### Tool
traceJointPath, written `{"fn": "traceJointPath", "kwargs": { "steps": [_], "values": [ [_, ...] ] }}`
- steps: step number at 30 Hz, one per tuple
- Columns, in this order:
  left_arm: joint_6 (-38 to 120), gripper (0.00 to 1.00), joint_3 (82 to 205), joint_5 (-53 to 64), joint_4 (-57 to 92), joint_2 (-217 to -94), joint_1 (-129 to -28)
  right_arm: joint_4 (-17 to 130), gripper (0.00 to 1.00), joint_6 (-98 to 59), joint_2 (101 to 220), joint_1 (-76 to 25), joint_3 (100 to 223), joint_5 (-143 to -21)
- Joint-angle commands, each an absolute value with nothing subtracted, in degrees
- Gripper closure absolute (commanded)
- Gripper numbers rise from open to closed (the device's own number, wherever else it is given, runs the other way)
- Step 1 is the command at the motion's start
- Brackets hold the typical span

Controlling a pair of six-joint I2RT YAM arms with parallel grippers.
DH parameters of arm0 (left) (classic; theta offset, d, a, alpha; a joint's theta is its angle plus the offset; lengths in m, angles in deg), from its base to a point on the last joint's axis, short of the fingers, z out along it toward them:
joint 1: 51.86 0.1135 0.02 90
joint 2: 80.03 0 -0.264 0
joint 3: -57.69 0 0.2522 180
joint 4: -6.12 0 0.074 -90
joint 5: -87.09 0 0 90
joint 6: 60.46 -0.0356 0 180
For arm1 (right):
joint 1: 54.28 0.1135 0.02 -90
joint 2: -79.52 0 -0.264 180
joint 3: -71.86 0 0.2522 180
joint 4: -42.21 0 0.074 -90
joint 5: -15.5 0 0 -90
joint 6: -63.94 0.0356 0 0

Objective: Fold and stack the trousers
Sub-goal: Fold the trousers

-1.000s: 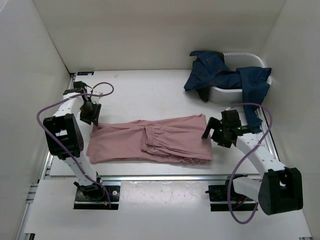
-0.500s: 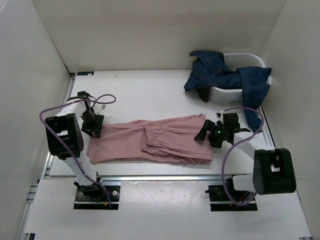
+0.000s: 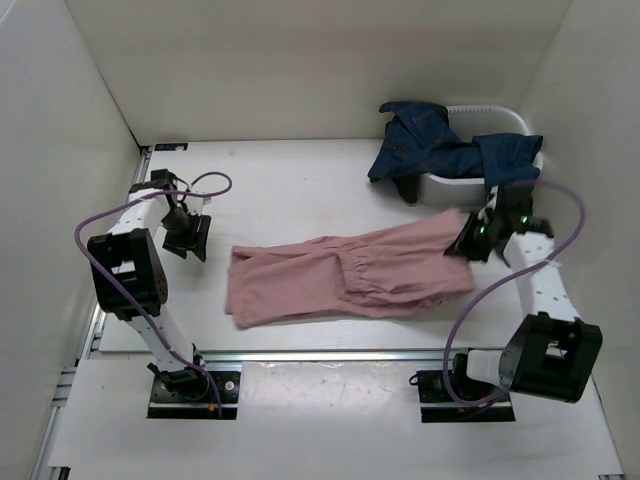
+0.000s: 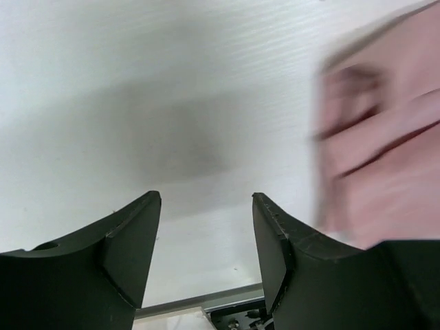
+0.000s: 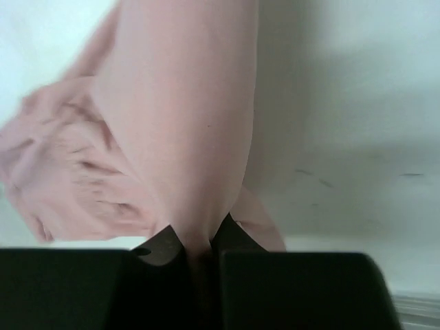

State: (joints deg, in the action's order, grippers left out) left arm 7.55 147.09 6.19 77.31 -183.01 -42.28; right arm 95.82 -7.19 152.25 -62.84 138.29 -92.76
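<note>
The dusty-pink trousers (image 3: 350, 275) lie wrinkled across the middle of the table, and their right end is raised. My right gripper (image 3: 466, 240) is shut on that end. In the right wrist view the pink cloth (image 5: 179, 124) is pinched between the closed jaws of the right gripper (image 5: 199, 237). My left gripper (image 3: 192, 238) stands open over bare table, left of the trousers' left end and apart from it. The left wrist view shows the left gripper (image 4: 206, 199) with nothing between its fingers, and blurred pink cloth (image 4: 385, 158) at the right. The dark blue jeans (image 3: 440, 150) hang over a basin at the back right.
The white basin (image 3: 500, 110) holding the jeans stands in the back right corner, close behind my right arm. White walls close in the table on the left, back and right. A metal rail (image 3: 330, 353) runs along the near edge.
My right gripper has shut on the pink trousers' right end and pulled them right and back. Their left end has slid away from my left gripper, which has opened wider.
</note>
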Motion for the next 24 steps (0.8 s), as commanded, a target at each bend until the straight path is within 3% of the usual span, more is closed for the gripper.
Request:
{"fn": "traceJointPath", "kwargs": {
  "steps": [1,4,5,11,16,22,24],
  "values": [
    [7.4,0.33,147.92,10.36,79.03,-180.31,-44.65,115.7,1.0,-11.21,149.65,-58.69,159.31,-74.36],
    [7.4,0.33,146.07,11.5,79.03,-182.15,-49.04,129.33,1.0,-9.81,155.88,-49.74,176.51,-62.07],
    [7.92,0.33,146.07,12.11,78.51,-182.68,-50.27,131.62,1.0,-7.54,157.64,-42.67,179.2,-58.62],
    [7.92,0.31,149.06,13.7,77.97,-187.51,-58.45,139.55,1.0,2.93,174.23,-20.22,184.23,-49.01],
    [7.92,0.31,151.61,13.7,77.97,-189.36,-58.98,139.55,1.0,8.91,185.23,-10.53,187.56,-46.21],
    [7.4,0.3,151.0,13.7,77.97,-189.37,-58.98,136.57,1.0,8.92,199.21,-7.26,197.49,-46.89],
    [7.4,0.3,151.0,13.7,77.97,-189.37,-58.98,134.03,0.91,8.92,199.84,-6.65,199.08,-49.44]
  ]
}}
